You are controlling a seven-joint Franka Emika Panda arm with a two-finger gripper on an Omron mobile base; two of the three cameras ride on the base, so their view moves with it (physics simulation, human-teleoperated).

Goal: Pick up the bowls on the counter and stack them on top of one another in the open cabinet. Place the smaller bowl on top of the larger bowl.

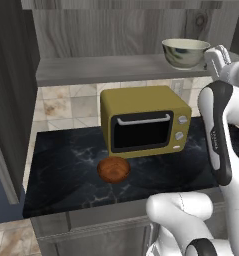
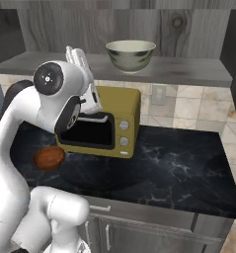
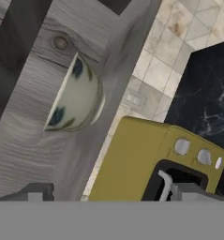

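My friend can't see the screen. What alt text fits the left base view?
A cream bowl sits on the open cabinet's shelf, above a yellow microwave on a black counter. A small brown bowl lies before the microwave.

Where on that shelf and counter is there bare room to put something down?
The shelf is bare along its whole stretch left of the cream bowl. On the counter, the wide patch right of the yellow microwave is free. It is tighter in front of the microwave, where the small brown bowl sits close.

arm covers the microwave (image 2: 102, 123) corner in the right base view.
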